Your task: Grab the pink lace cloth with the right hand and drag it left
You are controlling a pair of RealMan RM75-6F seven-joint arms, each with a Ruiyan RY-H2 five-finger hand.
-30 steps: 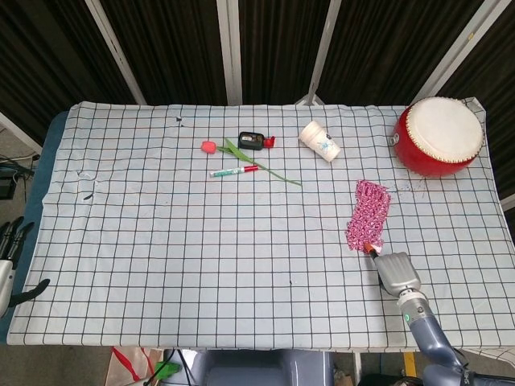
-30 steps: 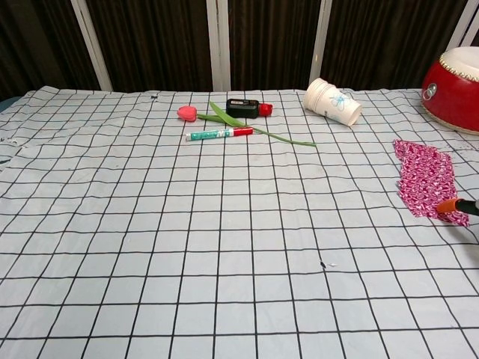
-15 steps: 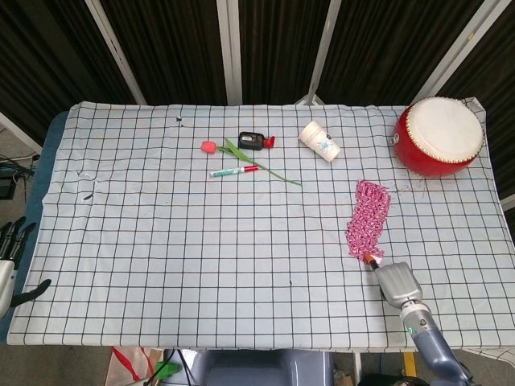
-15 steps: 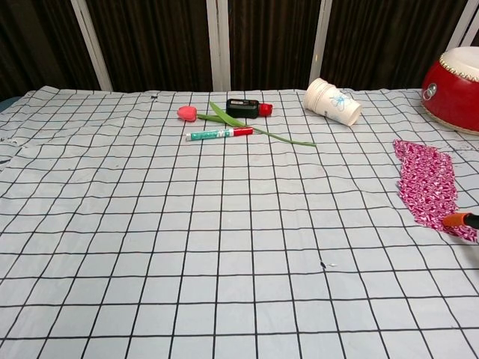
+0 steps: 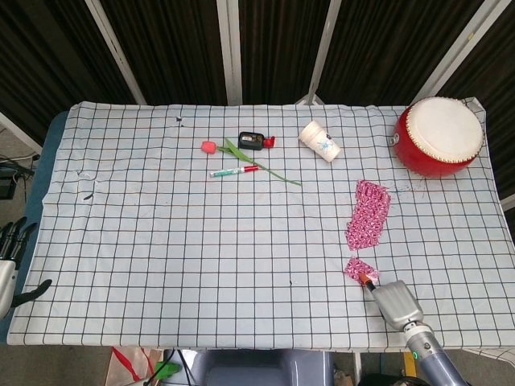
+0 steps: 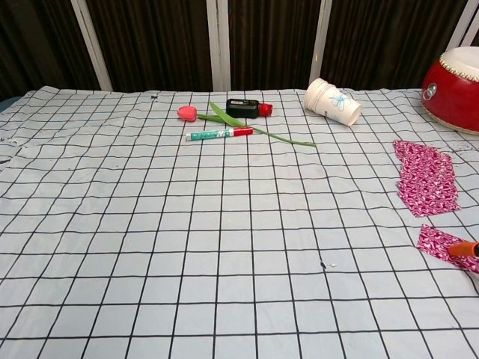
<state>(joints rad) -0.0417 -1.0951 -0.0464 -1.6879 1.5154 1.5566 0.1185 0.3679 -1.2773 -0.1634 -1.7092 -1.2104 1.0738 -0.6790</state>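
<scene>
Pink lace cloth (image 5: 367, 213) on right side of checked tablecloth (image 5: 161, 241), below red drum (image 5: 438, 137). Compared with half a second ago, near end now pulled toward the table's front edge; small pink piece (image 5: 356, 268) showing apart from the main strip, folded or separated, can't tell which. Pulled toward the robot, not left, so no real leftward progress yet. Right hand (image 5: 394, 300) just behind that piece, holding a dark stick with its orange tip pressing on the piece's edge; fingers hidden under the hand, so spread can't be told. Left hand (image 5: 10, 265) idle off the table's left edge, fingers apart, holding nothing. Tulip (image 5: 241, 157), marker (image 5: 234, 170), paper cup (image 5: 319, 141) well apart, untouched.
</scene>
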